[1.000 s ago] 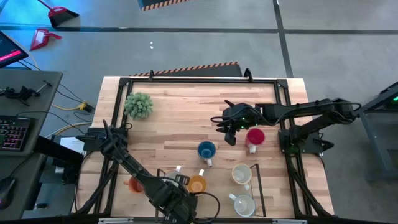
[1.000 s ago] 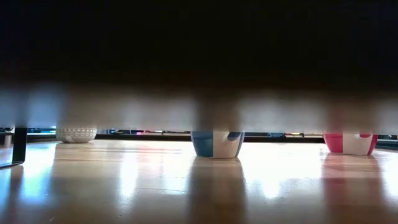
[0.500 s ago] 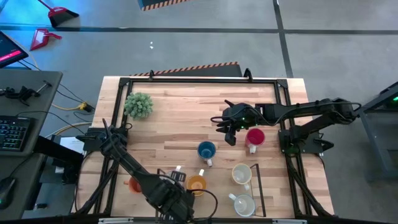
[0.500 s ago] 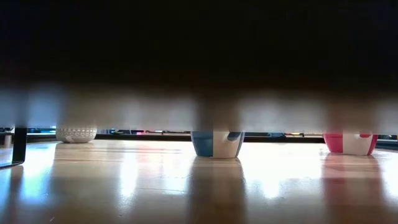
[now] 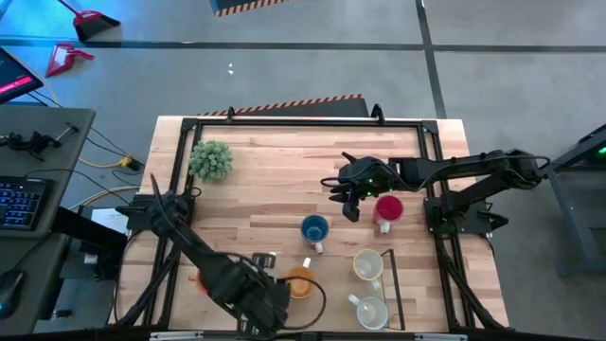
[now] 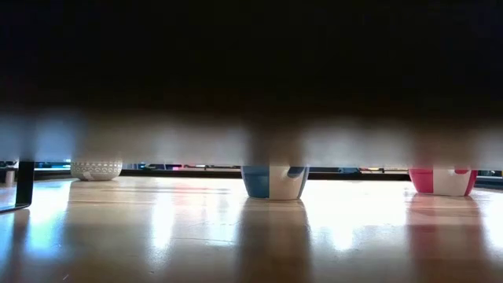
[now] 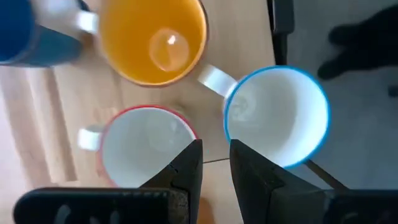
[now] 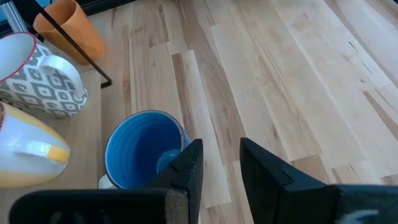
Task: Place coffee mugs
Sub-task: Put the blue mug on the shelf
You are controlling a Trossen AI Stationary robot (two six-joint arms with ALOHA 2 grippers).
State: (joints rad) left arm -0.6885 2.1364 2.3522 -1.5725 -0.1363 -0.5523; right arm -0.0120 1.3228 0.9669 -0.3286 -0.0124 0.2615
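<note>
My left gripper (image 5: 254, 296) hovers open by a narrow gap at the table's near edge, over a cluster of mugs. Its wrist view shows an orange mug (image 7: 152, 37), a red-rimmed white mug (image 7: 143, 146) and a blue-rimmed white mug (image 7: 277, 115) standing upright below the fingers. The arm hides most of that cluster in the high view, where only the orange mug (image 5: 299, 281) shows. My right gripper (image 5: 346, 196) waits, open by a narrow gap, above the table between the blue mug (image 5: 314, 228) and the red mug (image 5: 388, 209). Two cream mugs (image 5: 367, 265) stand near the right.
A bushy green plant (image 5: 210, 159) in a white pot (image 6: 96, 169) stands at the far left. A black wire frame (image 5: 390, 275) lies around the near mugs. Another orange mug (image 5: 199, 278) sits left of my left arm. Bare wood lies across the table's middle and far side.
My left gripper has moved a little toward the table's left edge along the near side, uncovering more of the orange mug. My right arm has kept still.
</note>
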